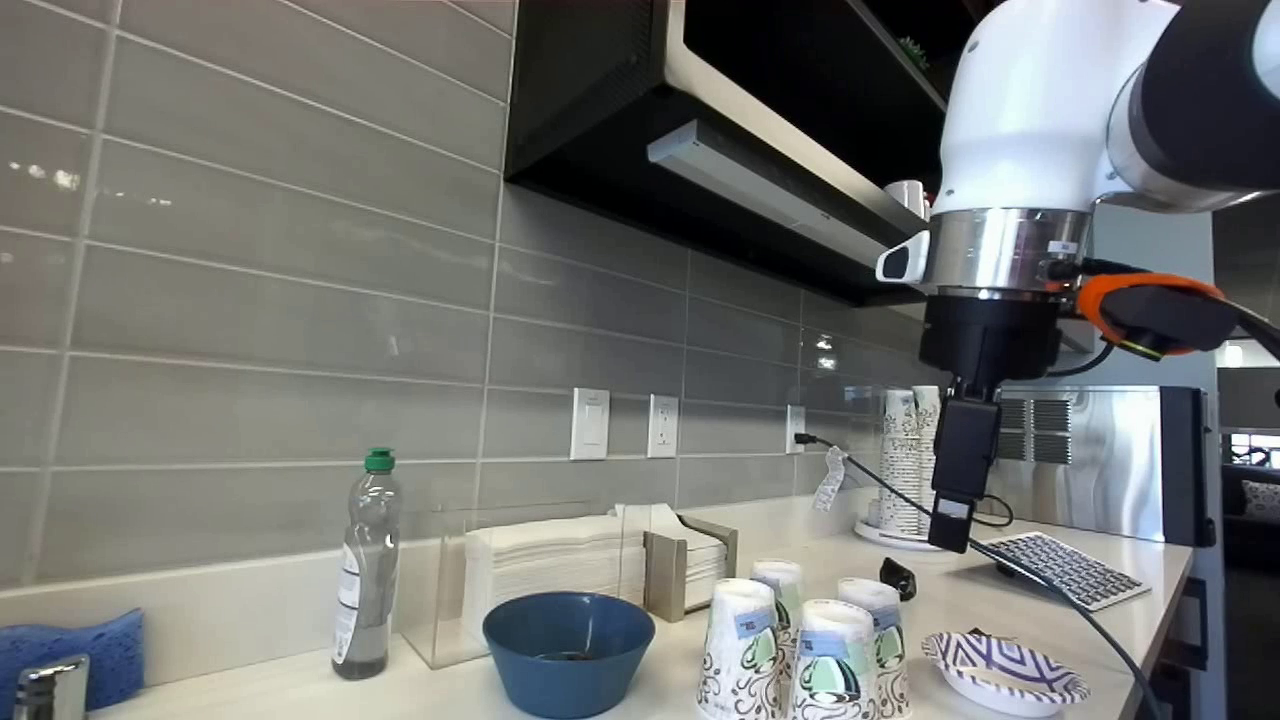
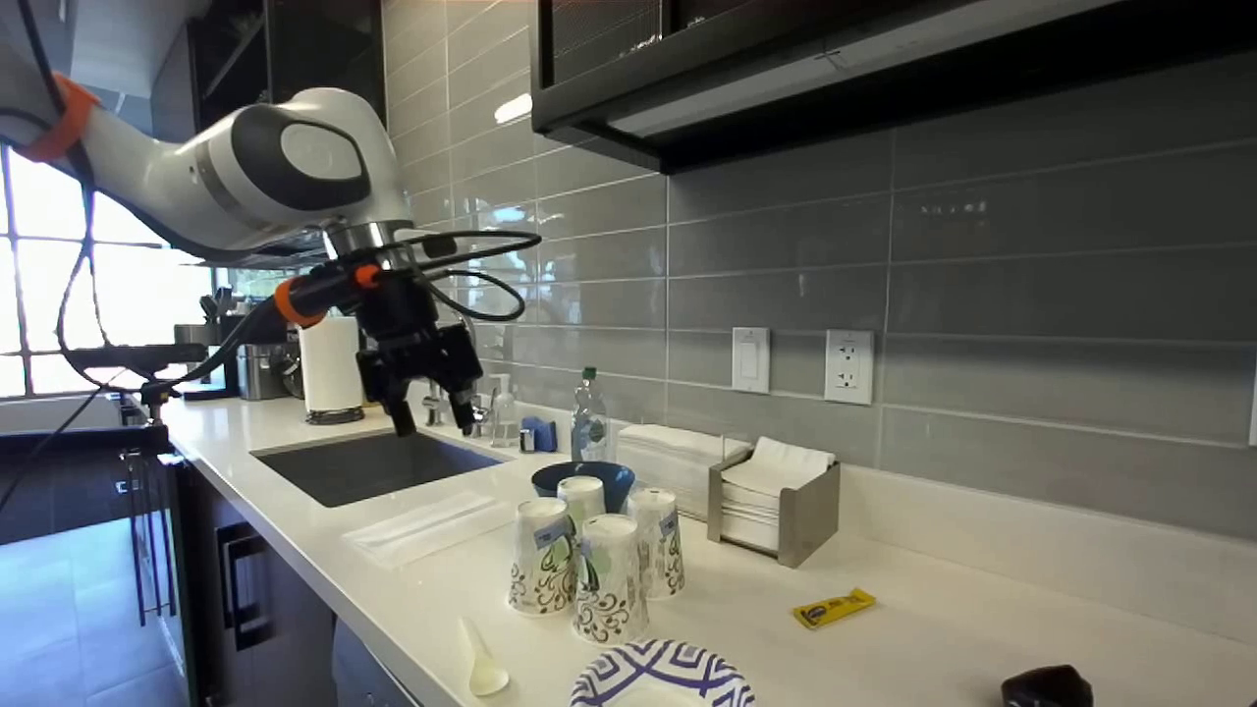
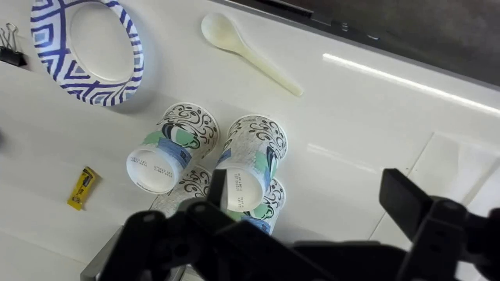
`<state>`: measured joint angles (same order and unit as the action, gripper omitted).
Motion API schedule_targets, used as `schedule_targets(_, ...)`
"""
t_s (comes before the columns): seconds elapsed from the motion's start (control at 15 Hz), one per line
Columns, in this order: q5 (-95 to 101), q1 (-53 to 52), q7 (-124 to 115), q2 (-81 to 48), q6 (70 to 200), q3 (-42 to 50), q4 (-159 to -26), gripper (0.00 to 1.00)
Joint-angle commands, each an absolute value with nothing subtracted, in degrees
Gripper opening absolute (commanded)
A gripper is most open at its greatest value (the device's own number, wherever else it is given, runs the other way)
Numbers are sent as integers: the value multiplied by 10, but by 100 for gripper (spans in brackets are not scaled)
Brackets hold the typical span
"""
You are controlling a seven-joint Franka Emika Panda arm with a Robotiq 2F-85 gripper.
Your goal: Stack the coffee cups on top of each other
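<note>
My wrist view peers steeply down past my fingers (image 3: pixel 404 203), onto the cups (image 3: pixel 256 158). In an exterior view, low along the counter (image 1: pixel 960 600): bowl (image 1: pixel 550 668) near, keyboard (image 1: pixel 1078 565) beyond, wall (image 1: pixel 270 300) left; in an exterior view, facing back: plate (image 2: pixel 678 656) near, sink (image 2: pixel 363 476) beyond, wall right. Shared in both exterior views: cups, bowl.

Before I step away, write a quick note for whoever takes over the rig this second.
Hand: open and empty, raised above the counter.
Coffee cups: four, upside down on the counter, clustered near the blue bowl.
Done: no stacking visible among those four.
Remaining: the whole stack; lift one cup, set it over another, then add the rest.
</note>
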<state>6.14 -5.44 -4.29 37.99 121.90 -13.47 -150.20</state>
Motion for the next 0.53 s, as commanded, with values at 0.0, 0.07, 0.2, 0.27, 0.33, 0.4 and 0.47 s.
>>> schedule_targets(0.0,66,-58,-27,328,1235,-109,-1482,100)
schedule_targets(0.07,64,-58,-21,315,1240,-103,-1477,100)
schedule_targets(0.2,60,-61,-8,285,1249,-93,-1464,100)
schedule_targets(0.27,60,-62,-2,268,1248,-90,-1456,100)
schedule_targets(0.33,62,-61,2,250,1248,-89,-1447,100)
schedule_targets(0.4,63,-60,4,235,1245,-88,-1438,100)
schedule_targets(0.47,64,-59,6,221,1244,-87,-1428,100)
